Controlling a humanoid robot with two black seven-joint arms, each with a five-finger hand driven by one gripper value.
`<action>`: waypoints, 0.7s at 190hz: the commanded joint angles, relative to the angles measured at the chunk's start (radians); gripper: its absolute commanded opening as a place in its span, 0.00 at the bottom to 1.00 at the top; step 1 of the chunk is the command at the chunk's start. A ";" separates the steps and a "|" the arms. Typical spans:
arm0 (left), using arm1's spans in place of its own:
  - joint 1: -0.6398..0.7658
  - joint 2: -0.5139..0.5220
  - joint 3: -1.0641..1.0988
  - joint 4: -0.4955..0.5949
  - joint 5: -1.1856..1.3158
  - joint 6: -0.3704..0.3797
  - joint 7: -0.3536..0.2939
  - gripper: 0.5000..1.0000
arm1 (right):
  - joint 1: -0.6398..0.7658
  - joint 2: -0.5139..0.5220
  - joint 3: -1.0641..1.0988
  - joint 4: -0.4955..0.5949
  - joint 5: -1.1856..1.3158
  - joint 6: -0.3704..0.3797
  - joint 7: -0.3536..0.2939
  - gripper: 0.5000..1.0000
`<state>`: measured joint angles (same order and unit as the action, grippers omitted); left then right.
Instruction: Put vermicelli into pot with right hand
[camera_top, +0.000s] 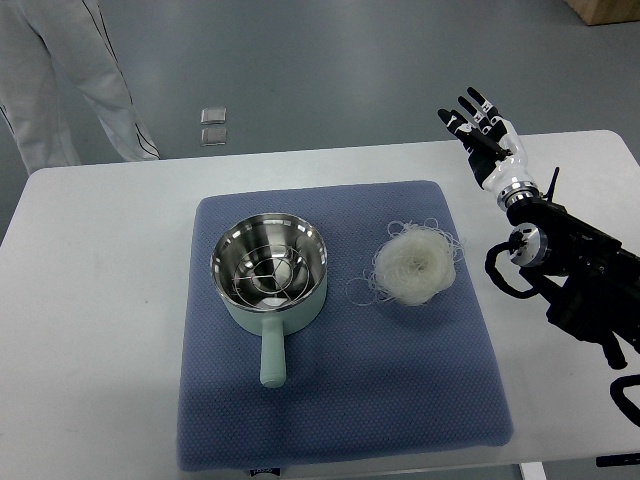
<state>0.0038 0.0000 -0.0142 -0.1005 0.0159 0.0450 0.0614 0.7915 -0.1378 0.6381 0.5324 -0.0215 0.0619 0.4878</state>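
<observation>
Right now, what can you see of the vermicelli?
The vermicelli is a round, nest-like bundle of thin, translucent white strands, with loose loops straying from its edges. It lies flat on the blue mat, just right of the pot and apart from it. Nothing grips it; the right hand is raised beyond the mat, fingers spread.

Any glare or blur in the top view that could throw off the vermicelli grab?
Top view: sharp throughout; the pot has bright reflections on its steel interior, the vermicelli reads clearly against the blue mat, pale loose strands still visible; soft shadows only; the right hand is in focus, open.
</observation>
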 joint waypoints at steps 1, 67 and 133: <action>0.001 0.000 -0.003 -0.008 0.003 -0.008 0.000 1.00 | 0.000 0.000 0.000 0.000 0.000 -0.001 0.002 0.81; 0.001 0.000 -0.004 -0.007 0.001 -0.008 0.000 1.00 | 0.000 0.000 0.000 0.000 0.000 -0.001 0.006 0.82; 0.001 0.000 -0.004 -0.007 0.001 -0.008 0.000 1.00 | 0.003 -0.008 -0.002 0.000 -0.002 -0.001 0.008 0.82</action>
<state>0.0046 0.0000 -0.0185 -0.1072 0.0165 0.0367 0.0614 0.7944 -0.1443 0.6369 0.5322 -0.0218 0.0613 0.4955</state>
